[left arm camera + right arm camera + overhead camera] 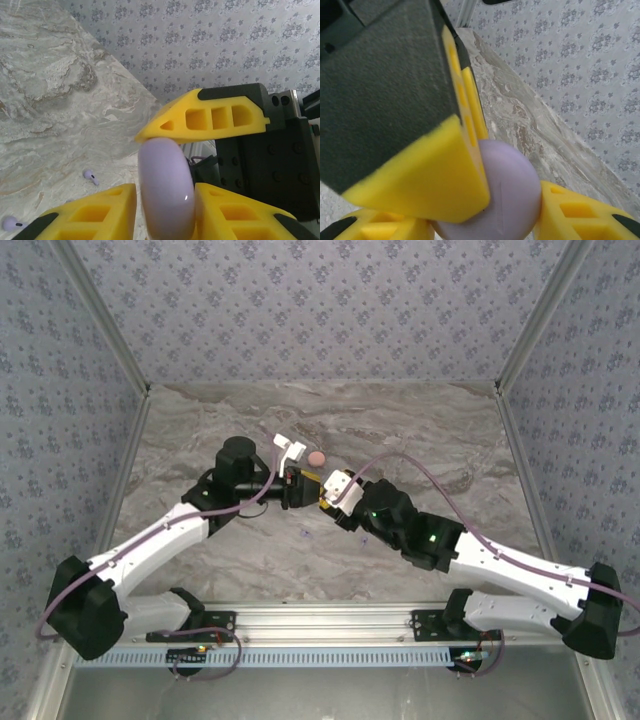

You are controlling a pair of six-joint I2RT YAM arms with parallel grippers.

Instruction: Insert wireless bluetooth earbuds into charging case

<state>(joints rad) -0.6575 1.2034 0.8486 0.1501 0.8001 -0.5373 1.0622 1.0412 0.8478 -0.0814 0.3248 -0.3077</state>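
**Marbled worktop (400, 430), patterned walls (320, 310): a shared grip that may slip**

Left jaws pinch the lavender case (165, 190) edge-on. Right jaws close on it from the opposite side, one yellow finger (210, 117) pressing its rim. The shell looks smooth and rounded, so an uneven squeeze or a pull between the arms could squirt it out. Two lavender earbuds (91, 176) lie on the worktop below and left of the case, not yet in it. A dropped case could scatter them.
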